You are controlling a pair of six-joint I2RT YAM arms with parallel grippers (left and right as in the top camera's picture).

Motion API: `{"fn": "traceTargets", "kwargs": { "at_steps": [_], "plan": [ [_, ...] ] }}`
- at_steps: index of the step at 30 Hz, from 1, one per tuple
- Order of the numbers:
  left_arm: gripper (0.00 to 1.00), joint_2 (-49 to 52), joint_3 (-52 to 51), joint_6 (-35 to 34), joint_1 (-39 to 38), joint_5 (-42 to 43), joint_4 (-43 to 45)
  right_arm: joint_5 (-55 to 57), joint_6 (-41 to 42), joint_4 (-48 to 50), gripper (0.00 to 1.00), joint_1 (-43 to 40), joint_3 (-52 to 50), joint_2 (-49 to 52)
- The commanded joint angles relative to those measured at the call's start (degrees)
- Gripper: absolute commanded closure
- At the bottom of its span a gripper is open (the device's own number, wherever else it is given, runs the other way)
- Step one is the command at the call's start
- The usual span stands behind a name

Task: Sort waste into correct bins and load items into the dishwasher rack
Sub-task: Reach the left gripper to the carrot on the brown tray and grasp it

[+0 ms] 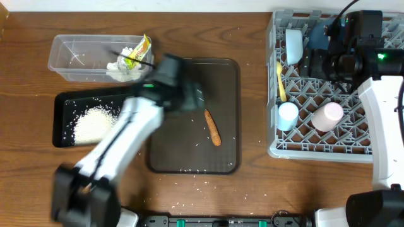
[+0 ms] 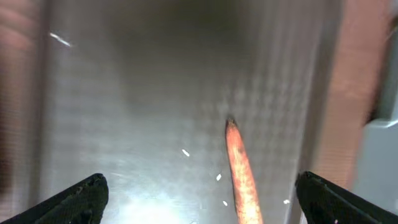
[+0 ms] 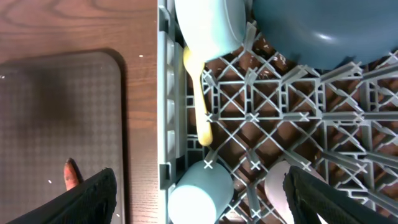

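An orange carrot piece (image 1: pixel 213 127) lies on the dark brown serving tray (image 1: pixel 183 151). My left gripper (image 1: pixel 199 98) hovers open and empty just above it; in the left wrist view the carrot (image 2: pixel 242 174) sits between the open fingers (image 2: pixel 199 205), nearer the right one. The clear tub (image 1: pixel 76 60) holds white tissue (image 1: pixel 121 67) and the yellow-green wrapper (image 1: pixel 140 50). The black tray (image 1: pixel 66 104) holds a rice pile (image 1: pixel 95 123). The grey rack (image 1: pixel 315 148) holds the yellow spoon (image 3: pixel 199 99), light-blue bowl (image 3: pixel 208 25), dark-blue plate (image 3: pixel 323 31), blue cup (image 3: pixel 202 193) and pink cup (image 3: pixel 280 186). My right gripper (image 3: pixel 211 202) is open over the rack.
Loose rice grains (image 1: pixel 196 183) are scattered on the serving tray's front edge and the wooden table in front of it. The serving tray's right edge is near the rack's left wall. The right arm's white body (image 1: pixel 385 120) stands along the rack's right side.
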Motion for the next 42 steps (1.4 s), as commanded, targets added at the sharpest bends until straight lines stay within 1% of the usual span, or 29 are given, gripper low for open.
{"fn": "traceTargets", "kwargs": {
  "at_steps": [1, 4, 8, 12, 14, 16, 18, 21, 24, 27, 33, 36, 39, 42],
  "plan": [
    [0.01, 4.5, -1.0, -4.5, -3.3, -6.4, 1.1, 0.0, 0.8, -0.3, 0.15, -0.2, 0.8, -0.7],
    [0.01, 8.1, -1.0, -4.5, -5.4, -6.4, 2.1, 0.0, 0.8, -0.3, 0.15, -0.2, 0.7, -0.7],
    [0.01, 11.5, -1.0, -1.9, -7.9, -6.4, 2.4, 0.0, 0.8, -0.4, 0.15, -0.2, 0.7, -0.7],
    [0.01, 12.2, -1.0, 0.0, -8.9, -6.2, 3.7, 0.0, 0.8, -0.5, 0.15, -0.2, 0.7, -0.7],
    [0.08, 12.2, -1.0, 1.9, -9.0, -4.5, 4.3, 0.0, 0.8, -0.5, 0.15, -0.2, 0.7, -0.7],
    [0.08, 12.3, -1.0, 4.4, -9.0, -3.0, 4.3, 0.0, 0.8, -0.5, 0.15, -0.2, 0.7, -0.7],
    [0.09, 12.5, -1.0, 5.3, -9.0, -2.8, 3.9, 0.0, 0.8, -0.8, 0.15, -0.2, 0.7, -0.7],
    [0.13, 12.9, -1.0, 5.7, -9.0, -2.5, 3.6, 1.0, 0.8, -1.6, 0.15, -0.2, 0.7, -0.7],
    [0.17, 13.0, -1.0, 8.3, -9.0, 0.6, 3.5, 1.6, 0.8, -1.7, 0.14, -0.2, 0.7, -0.7],
    [0.19, 13.0, -0.9, 11.3, -9.0, 3.3, 1.4, 1.6, 0.8, -1.7, 0.14, -0.2, 0.7, -0.7],
    [0.2, 14.0, -1.0, 15.7, -9.4, 3.0, -5.0, 1.6, 0.9, -1.7, 0.14, -0.2, 0.7, -0.7],
    [0.19, 15.0, -1.0, 15.7, -9.4, 3.1, -4.5, 1.6, 0.9, -1.7, 0.14, -0.2, 0.7, -0.7],
    [0.22, 15.9, -1.0, 15.8, -9.7, 3.0, -4.5, 1.6, 0.8, -1.8, 0.14, -0.2, 0.7, -0.7],
    [0.23, 17.5, -1.0, 19.0, -9.8, 3.0, -5.5, 1.6, 0.8, -2.1, 0.15, -0.2, 0.7, -0.7]
  ]
}}
